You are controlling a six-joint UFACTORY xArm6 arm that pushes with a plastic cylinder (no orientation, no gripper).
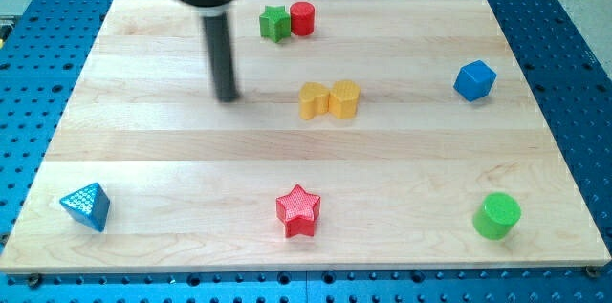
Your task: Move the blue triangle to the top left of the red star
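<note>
The blue triangle (86, 206) lies near the board's bottom left corner. The red star (298, 210) lies at the bottom middle, well to the right of the triangle. My tip (227, 98) rests on the board in the upper middle left, far above both blocks and touching none. The rod rises from it to the dark round mount at the view's top.
A green star (274, 23) and a red cylinder (302, 18) sit together at the top middle. Two yellow blocks (330, 99) touch at the centre. A blue cube (474, 80) is at the right. A green cylinder (497, 216) is at the bottom right. The wooden board (143, 160) lies on a blue perforated table.
</note>
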